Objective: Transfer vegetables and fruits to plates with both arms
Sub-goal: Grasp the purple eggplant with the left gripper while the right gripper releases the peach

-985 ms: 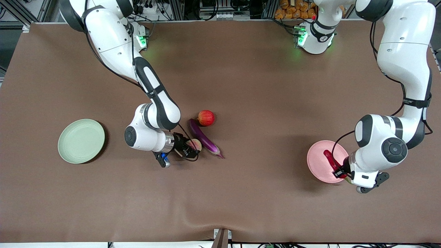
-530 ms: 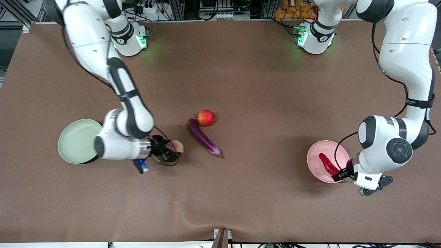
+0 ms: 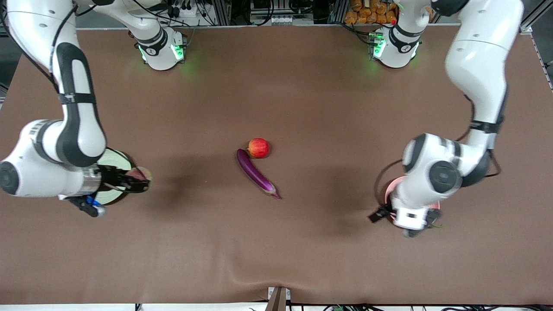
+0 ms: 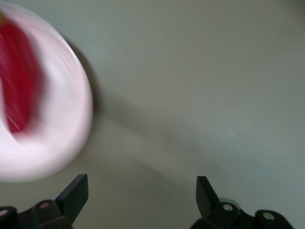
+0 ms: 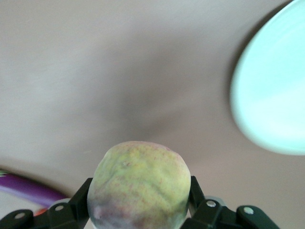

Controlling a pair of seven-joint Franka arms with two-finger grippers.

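Two round matte plates: one pale green point(image 3: 113, 156), one pale pink point(image 4: 57, 138). Two round fruits: one red apple point(image 3: 258, 147), one pinkish-green peach-like fruit point(image 5: 139, 185). Two vegetables: one long glossy purple eggplant point(image 3: 255, 172) touching the apple, one red chili pepper point(image 4: 19, 81) on the pink plate.

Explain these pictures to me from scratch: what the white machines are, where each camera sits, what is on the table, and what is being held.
Two white robot arms work at a brown table. One picture looks down from high across the table; the other two come from cameras on each wrist. The right hand grips a peach-like fruit beside the green plate. The left hand hangs open beside the pink plate, where a red chili pepper lies. Mid-table, a purple eggplant lies with an apple at one end.
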